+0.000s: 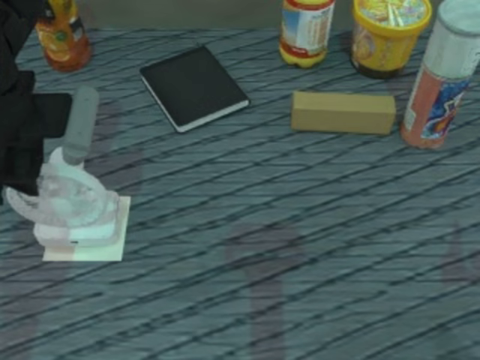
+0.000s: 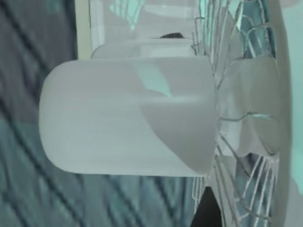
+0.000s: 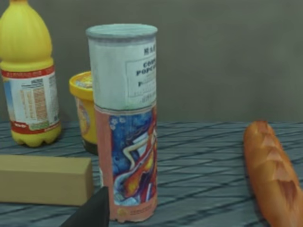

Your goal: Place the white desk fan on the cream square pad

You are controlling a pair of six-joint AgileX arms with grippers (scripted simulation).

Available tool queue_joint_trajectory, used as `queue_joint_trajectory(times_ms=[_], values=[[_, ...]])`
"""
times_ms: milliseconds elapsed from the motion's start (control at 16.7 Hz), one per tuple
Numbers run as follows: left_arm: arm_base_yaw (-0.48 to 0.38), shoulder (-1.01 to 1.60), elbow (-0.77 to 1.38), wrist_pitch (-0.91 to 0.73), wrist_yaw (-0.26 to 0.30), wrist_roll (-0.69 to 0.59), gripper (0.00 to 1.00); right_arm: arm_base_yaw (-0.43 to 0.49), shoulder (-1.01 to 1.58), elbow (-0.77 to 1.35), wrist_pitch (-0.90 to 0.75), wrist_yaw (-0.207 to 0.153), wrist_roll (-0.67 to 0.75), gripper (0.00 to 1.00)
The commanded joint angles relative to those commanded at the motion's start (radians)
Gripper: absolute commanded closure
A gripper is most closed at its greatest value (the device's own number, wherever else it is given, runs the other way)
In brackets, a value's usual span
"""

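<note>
The white desk fan (image 1: 75,202) stands at the table's left side, with its rectangular base on the cream square pad (image 1: 86,247). Its rounded motor housing (image 1: 79,124) points toward the back of the table. My left gripper (image 1: 22,169) is right against the fan's left side. In the left wrist view the housing (image 2: 128,116) and the ribbed grille (image 2: 246,118) fill the picture, and a strip of the pad (image 2: 83,28) shows beyond them. My right arm is parked out of the top view. Only one dark fingertip (image 3: 97,210) of its gripper shows, holding nothing.
A black tablet-like slab (image 1: 193,88) and a brown cardboard box (image 1: 343,112) lie across the back half. An orange bottle (image 1: 64,34), a yellow bottle (image 1: 306,30), a yellow tub (image 1: 390,34) and a popcorn can (image 1: 442,75) line the back edge. A bread loaf (image 3: 272,170) lies beside the can.
</note>
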Motion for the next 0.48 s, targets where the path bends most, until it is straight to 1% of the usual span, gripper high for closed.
queue_joint_trajectory(times_ms=[480], values=[[0.0,0.0,0.0,0.0,0.0,0.0,0.32,0.0,0.0,0.0,0.0,0.0,0.0,0.0]])
